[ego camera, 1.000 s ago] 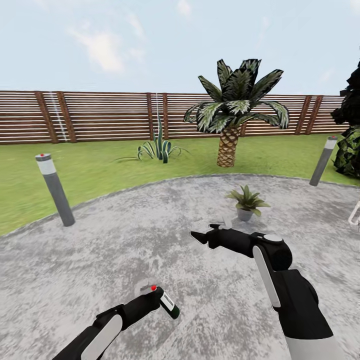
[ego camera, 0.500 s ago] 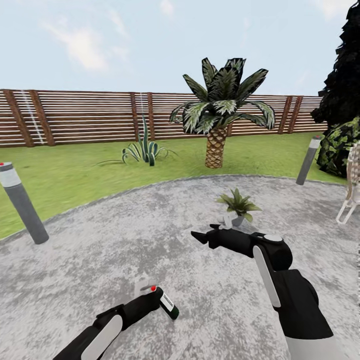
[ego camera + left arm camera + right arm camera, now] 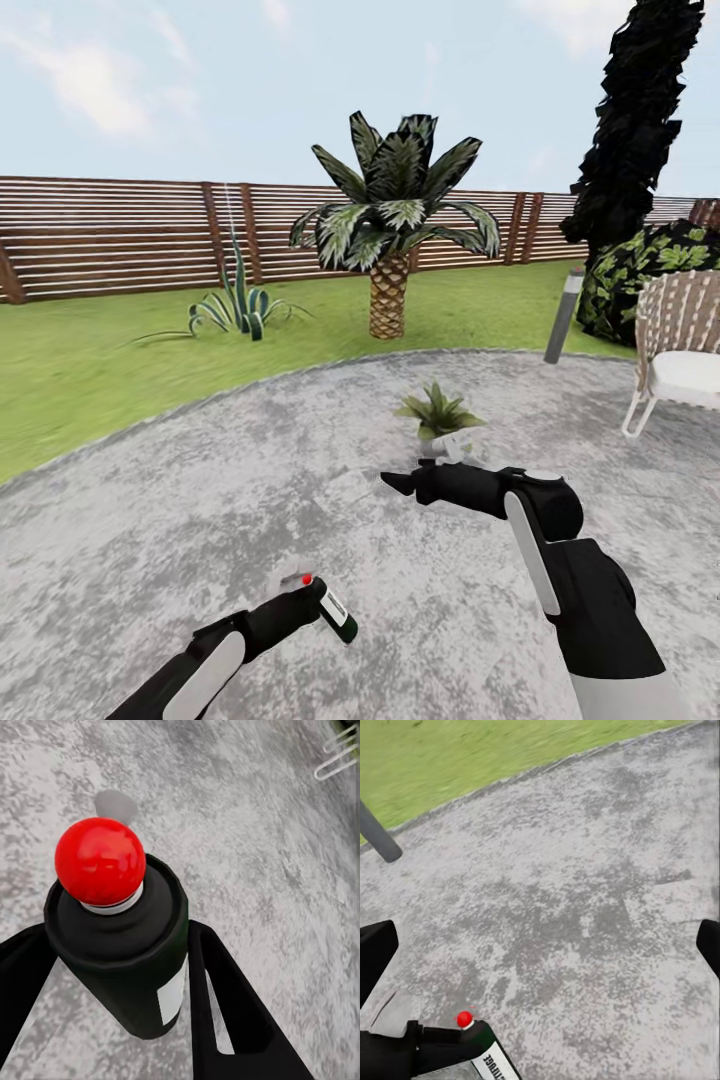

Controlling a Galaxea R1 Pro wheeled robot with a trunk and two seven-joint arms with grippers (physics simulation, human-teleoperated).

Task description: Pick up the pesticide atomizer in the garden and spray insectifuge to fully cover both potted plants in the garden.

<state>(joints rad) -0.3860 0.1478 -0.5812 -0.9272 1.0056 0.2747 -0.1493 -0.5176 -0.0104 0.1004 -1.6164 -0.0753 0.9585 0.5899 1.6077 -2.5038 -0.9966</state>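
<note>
The pesticide atomizer (image 3: 335, 612), a dark bottle with a white label and a red knob on top, sits tilted in my left gripper (image 3: 318, 603), low over the grey paving. In the left wrist view both black fingers (image 3: 217, 997) press on the bottle (image 3: 127, 952). The right wrist view shows the bottle (image 3: 484, 1054) from above. My right gripper (image 3: 397, 483) is open, its fingers (image 3: 375, 952) spread wide, hanging over the paving just in front of one potted plant (image 3: 437, 410). That gripper's wrist hides part of the plant's grey pot.
A tall palm (image 3: 390, 230) and a spiky clump (image 3: 235, 310) grow on the lawn (image 3: 90, 370) behind the paving. At the right stand a grey bollard (image 3: 565, 315), a white chair (image 3: 680, 350) and dark trees (image 3: 640, 130). A brown slat fence (image 3: 110, 235) closes the back.
The camera has turned right, so the whole scene slid left; the left bollard left the picture and the white chair came in. Both arms keep their pose, the bottle still held.
</note>
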